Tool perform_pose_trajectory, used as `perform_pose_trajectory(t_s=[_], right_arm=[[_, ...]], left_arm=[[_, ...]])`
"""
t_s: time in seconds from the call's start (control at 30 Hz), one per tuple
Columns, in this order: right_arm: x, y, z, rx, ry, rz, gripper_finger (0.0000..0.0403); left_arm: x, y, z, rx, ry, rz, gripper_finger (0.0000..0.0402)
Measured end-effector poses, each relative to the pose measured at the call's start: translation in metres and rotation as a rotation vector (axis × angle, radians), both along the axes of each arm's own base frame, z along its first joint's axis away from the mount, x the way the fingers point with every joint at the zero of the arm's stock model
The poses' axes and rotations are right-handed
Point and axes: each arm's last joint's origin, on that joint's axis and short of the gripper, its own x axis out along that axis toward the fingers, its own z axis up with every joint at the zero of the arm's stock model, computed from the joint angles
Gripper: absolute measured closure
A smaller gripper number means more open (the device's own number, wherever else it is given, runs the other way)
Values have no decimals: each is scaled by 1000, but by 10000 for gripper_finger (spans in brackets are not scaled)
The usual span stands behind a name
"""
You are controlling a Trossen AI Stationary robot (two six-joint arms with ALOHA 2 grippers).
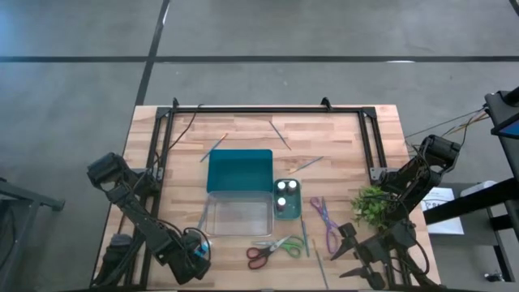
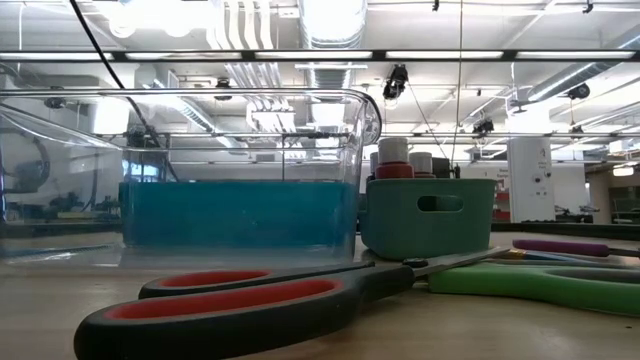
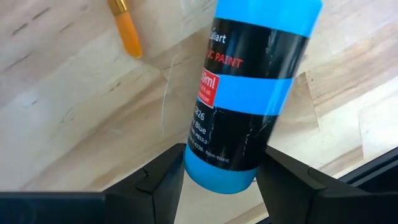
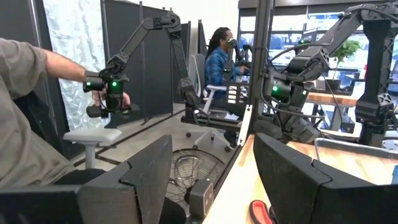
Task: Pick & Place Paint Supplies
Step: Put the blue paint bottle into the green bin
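Item one: my left claw, at the near left corner of the surface, is clamped on a blue paint bottle, with an orange-tipped brush lying just beyond it. Item two: my right claw, fingers parted and holding nothing, waits at the near right edge beside the plant sprig. Between them I log red-green scissors, purple scissors, three white-capped bottles in the small teal bin, and the clear container.

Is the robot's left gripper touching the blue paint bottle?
Touching. The left wrist view shows the left gripper with both dark fingers pressed against the sides of the blue paint bottle.
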Motion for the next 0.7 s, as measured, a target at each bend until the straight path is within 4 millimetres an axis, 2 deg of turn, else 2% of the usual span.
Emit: perform_pose_trajectory(t_s=[0.33,0.57,0.7], right_arm=[[0,0,0,0,0,0,181],[0,0,0,1,1,-1,181],[0,0,0,3,2,-3,181]], left_arm=[[0,1,0,16,-14,-21,205],[0,2,0,33,-24,-69,279],[-2,1,0,39,-30,-88,282]])
